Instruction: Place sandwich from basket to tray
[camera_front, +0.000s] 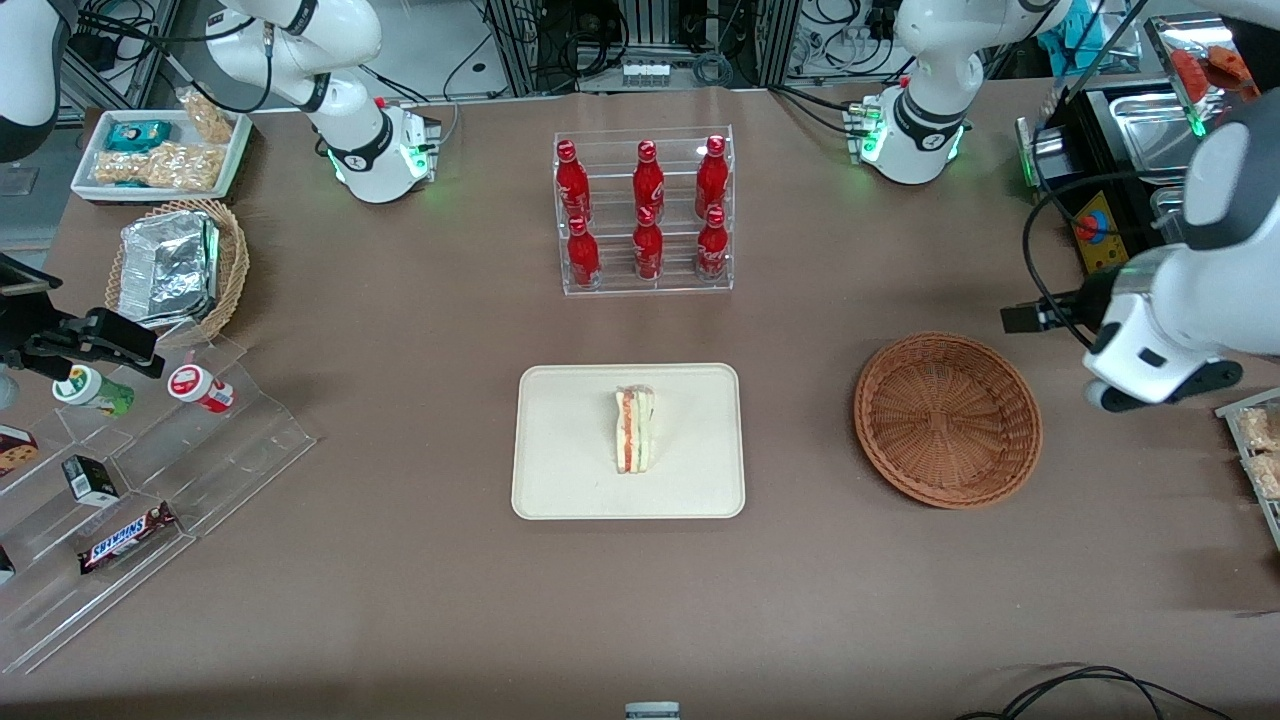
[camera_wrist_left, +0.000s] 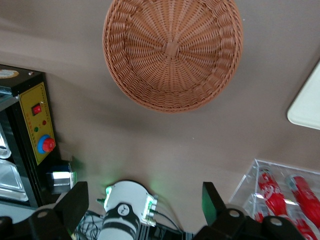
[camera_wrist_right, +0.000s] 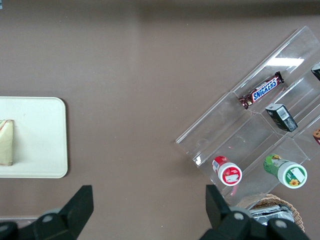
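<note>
The sandwich (camera_front: 634, 430), a white wedge with orange-red and green layers, lies on the cream tray (camera_front: 560, 480) at the middle of the table. Its edge shows as sandwich (camera_wrist_right: 6, 142) on the tray (camera_wrist_right: 40, 125) in the right wrist view. The reddish-brown wicker basket (camera_front: 947, 418) stands empty beside the tray, toward the working arm's end. My gripper (camera_front: 1030, 317) hangs above the table beside the basket, farther toward that end. In the left wrist view the gripper (camera_wrist_left: 144, 195) is open and holds nothing, with the basket (camera_wrist_left: 172, 50) and a tray corner (camera_wrist_left: 306, 107) in sight.
A clear rack of red bottles (camera_front: 645, 210) stands farther from the camera than the tray. A black control box (camera_front: 1095, 225) sits near the working arm's base. A clear snack shelf (camera_front: 150, 480), a tan foil basket (camera_front: 175, 265) and a white snack tray (camera_front: 160, 155) lie toward the parked arm's end.
</note>
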